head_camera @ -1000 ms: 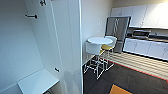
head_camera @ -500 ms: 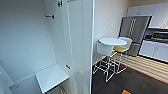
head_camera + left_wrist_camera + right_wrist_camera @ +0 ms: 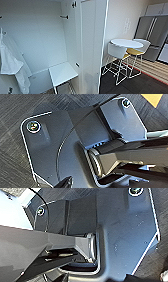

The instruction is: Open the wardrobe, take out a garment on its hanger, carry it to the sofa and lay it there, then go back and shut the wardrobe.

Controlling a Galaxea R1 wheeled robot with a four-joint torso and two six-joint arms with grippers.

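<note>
While the wardrobe [image 3: 50,50] stands open:
White shirt [image 3: 11,63]: hangs inside, far left.
Wardrobe door [image 3: 91,47]: swung open, centre.
Round table [image 3: 126,43], chairs [image 3: 117,53]: right, beside fridge [image 3: 152,35].
Grippers: both open.

The white shirt [image 3: 11,66] is cut off at the left edge, so its hanger is hard to see. The wardrobe [image 3: 75,37] runs past the top edge. The fridge [image 3: 152,35] is blurry and cut off too.
</note>
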